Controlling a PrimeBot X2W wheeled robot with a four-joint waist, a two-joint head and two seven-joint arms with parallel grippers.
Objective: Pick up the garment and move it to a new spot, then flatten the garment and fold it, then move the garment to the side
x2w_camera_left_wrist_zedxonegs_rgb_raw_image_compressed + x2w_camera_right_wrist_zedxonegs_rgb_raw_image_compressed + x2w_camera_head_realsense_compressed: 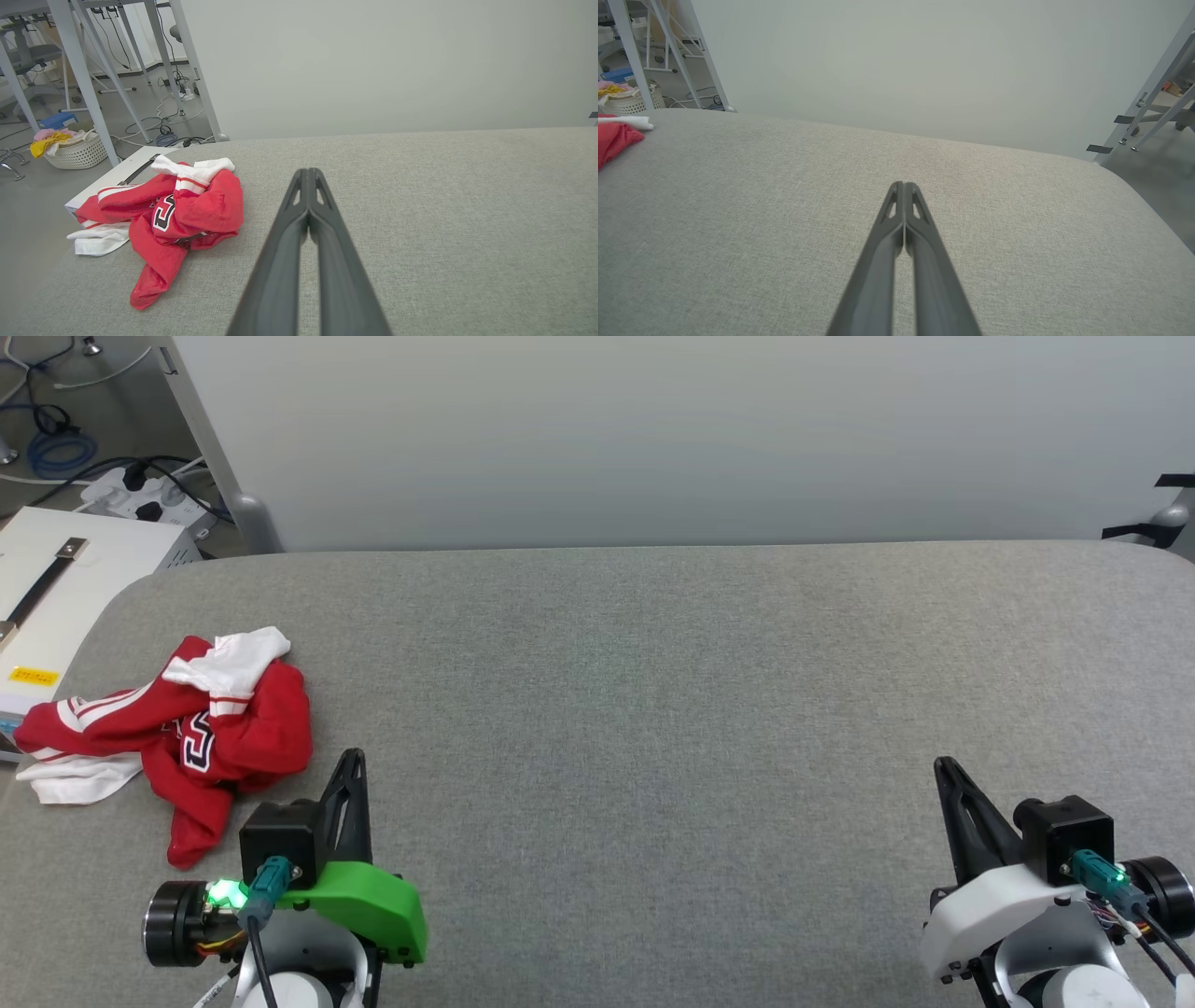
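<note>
Grey woven fabric covers the table (653,691). Low over its near side, the left gripper (352,758) and the right gripper (943,763) each have their fingers pressed together, holding nothing. Near the left gripper, further left, the garment (215,728) lies crumpled at the table's left end. A pale partition (653,439) stands behind the table. A power strip (140,499) and a laundry basket (77,151) sit on the floor to the left.

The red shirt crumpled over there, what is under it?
The garment lies on the grey padded table, its left end reaching over the edge toward a white box. Whatever lies beneath the heap is covered.
</note>
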